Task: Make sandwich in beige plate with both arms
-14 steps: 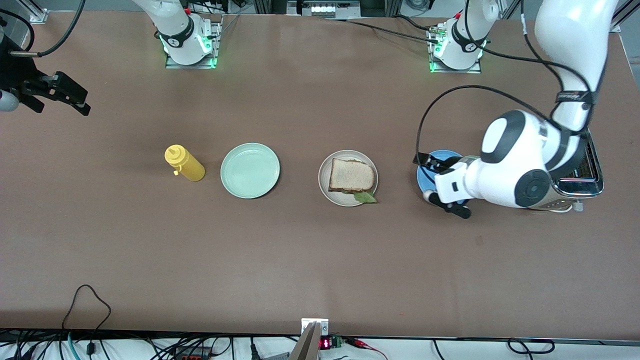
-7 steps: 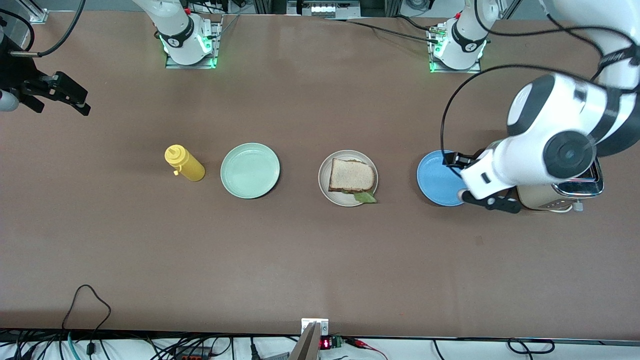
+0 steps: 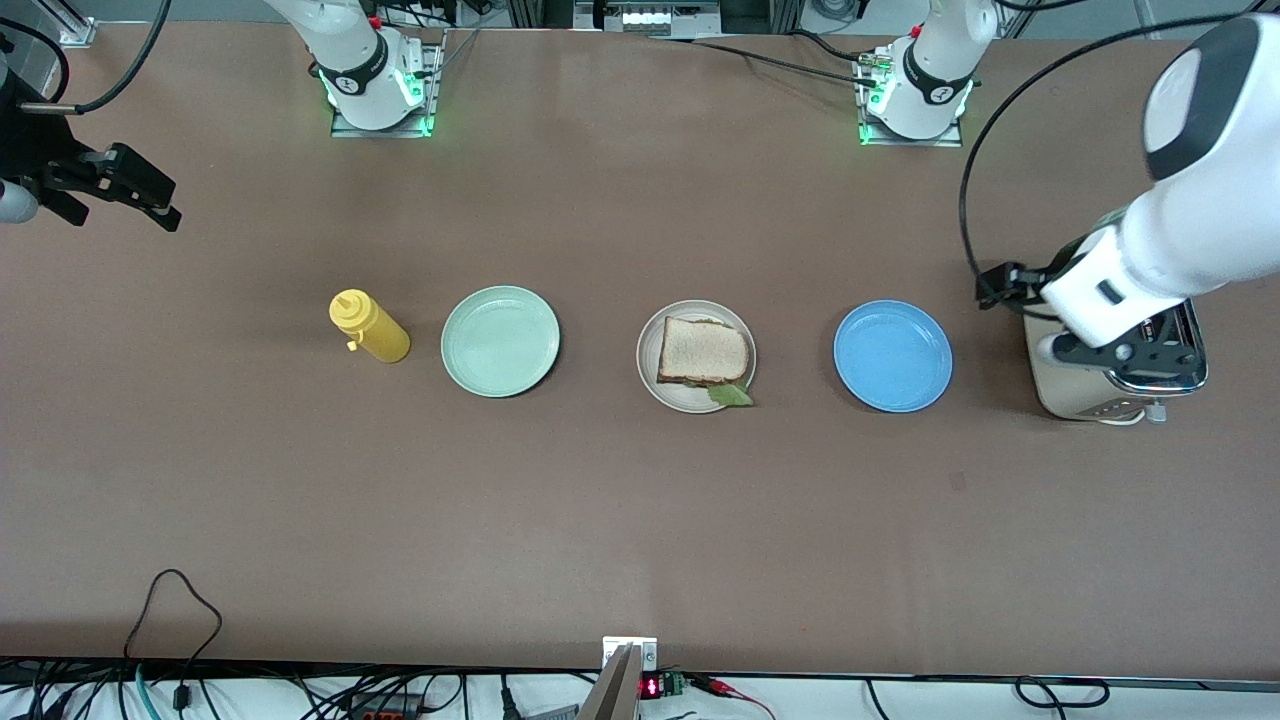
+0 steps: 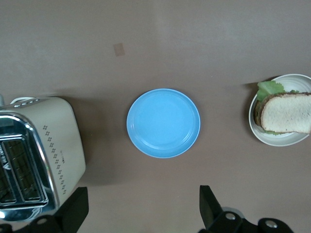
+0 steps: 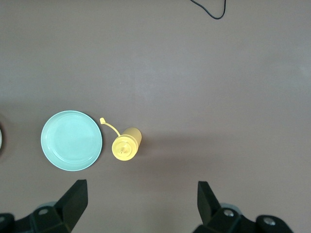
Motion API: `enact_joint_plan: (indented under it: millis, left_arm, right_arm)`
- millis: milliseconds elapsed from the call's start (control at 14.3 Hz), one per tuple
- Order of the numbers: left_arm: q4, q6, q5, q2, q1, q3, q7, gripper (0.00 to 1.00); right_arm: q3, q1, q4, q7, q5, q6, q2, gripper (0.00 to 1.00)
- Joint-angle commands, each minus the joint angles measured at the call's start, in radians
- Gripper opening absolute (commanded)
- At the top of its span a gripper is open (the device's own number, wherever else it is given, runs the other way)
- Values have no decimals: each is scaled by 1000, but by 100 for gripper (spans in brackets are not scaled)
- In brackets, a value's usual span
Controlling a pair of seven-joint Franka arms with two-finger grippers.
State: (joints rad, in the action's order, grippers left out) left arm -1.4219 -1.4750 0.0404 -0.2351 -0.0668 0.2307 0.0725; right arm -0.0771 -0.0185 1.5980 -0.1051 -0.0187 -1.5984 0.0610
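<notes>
Front view: the beige plate (image 3: 649,372) holds the sandwich (image 3: 703,352), a lettuce leaf (image 3: 731,395) poking from its nearer edge. Toward the left arm's end of the table (image 3: 640,520) from that plate lies a blue plate (image 3: 893,356), bare, then a toaster (image 3: 1120,390). The left hand (image 3: 1120,352) hangs spread wide over the toaster, holding nothing. Well apart, the right hand (image 3: 145,200) waits, spread wide and holding nothing.
</notes>
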Motion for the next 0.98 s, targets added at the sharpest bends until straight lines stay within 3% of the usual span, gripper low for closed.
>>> enact_joint_plan:
  millis: [0, 140, 350, 560, 910]
  left_arm:
    - [-126, -33, -45, 132, 80, -141, -82, 100]
    - [-192, -132, -62, 204, 154, -253, -82, 100]
    - [-201, -148, -83, 235, 142, -255, -92, 100]
    - [-253, -146, -79, 269, 70, -200, -178, 100]
    - [-262, -143, -77, 281, 90, -234, -171, 100]
  right_arm:
    - [4, 2, 5, 11, 8, -11, 8, 100]
    - [4, 0, -26, 18, 8, -11, -18, 100]
    - [4, -3, -41, 19, 11, -9, -35, 100]
    - [4, -1, -43, 18, 10, -9, -33, 100]
    - [4, 2, -47, 21, 11, 2, -32, 100]
